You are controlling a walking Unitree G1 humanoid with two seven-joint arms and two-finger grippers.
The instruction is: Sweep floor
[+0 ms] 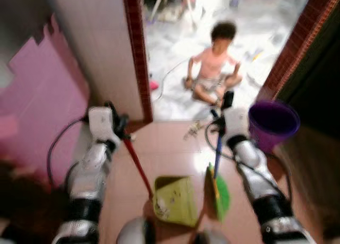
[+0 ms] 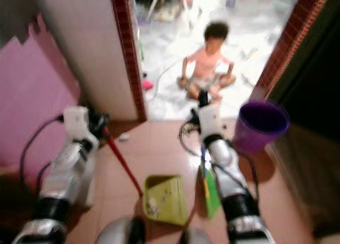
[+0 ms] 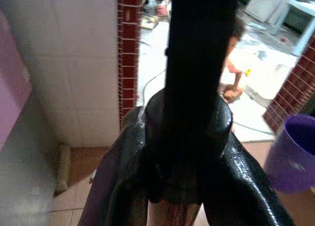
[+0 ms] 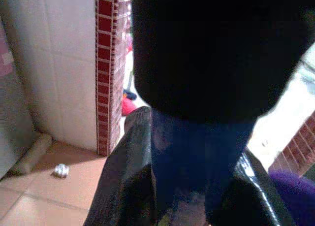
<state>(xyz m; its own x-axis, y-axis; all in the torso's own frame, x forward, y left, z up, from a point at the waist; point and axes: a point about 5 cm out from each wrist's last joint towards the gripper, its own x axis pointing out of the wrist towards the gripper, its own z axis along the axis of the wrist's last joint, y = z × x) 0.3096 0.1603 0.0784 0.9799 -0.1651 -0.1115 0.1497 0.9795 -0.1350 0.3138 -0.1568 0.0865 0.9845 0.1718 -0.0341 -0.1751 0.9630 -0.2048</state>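
A yellow-green dustpan (image 1: 175,200) rests on the tan tiled floor in front of me, with bits of debris inside. Its red handle (image 1: 137,167) slants up to my left gripper (image 1: 121,128), which is shut on the handle's top. Beside the pan stands a green broom head (image 1: 220,193). Its blue handle (image 1: 218,151) rises to my right gripper (image 1: 225,110), shut on it. In the right wrist view the blue handle (image 4: 197,152) sits between the black fingers (image 4: 123,186).
A person (image 1: 215,63) sits on the white floor beyond the doorway. A red brick door post (image 1: 137,52) stands on the left and a purple bucket (image 1: 272,124) on the right. Small litter (image 2: 123,137) lies near the post. A pink panel (image 1: 37,106) lies left.
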